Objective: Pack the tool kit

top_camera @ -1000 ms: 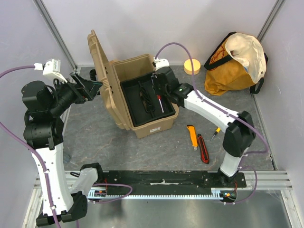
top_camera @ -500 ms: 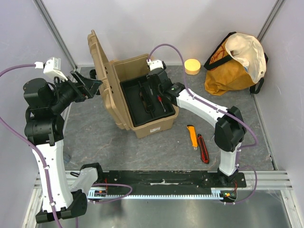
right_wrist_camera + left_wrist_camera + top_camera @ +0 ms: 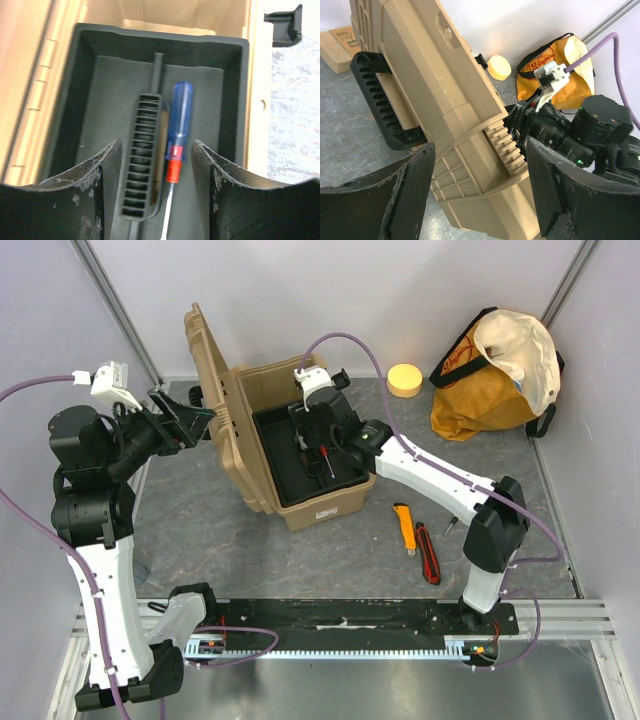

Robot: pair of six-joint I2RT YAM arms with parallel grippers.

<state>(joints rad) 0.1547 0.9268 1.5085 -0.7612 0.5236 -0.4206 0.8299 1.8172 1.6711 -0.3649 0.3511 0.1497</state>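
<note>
In the tray: screwdriver is down

Tool kit sits lid-up mid-counter. Right claw has slid left over the box in the last second and now hangs wide open, with the screwdriver lying loose underneath. Left claw gapes empty by the lid. That's one tool packed, I'd say. The orange knife and red knife are waiting outside.

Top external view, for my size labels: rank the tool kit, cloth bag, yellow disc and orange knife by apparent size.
1. tool kit
2. cloth bag
3. yellow disc and orange knife: too close to rank. The knife looks longer, the disc wider.
</note>
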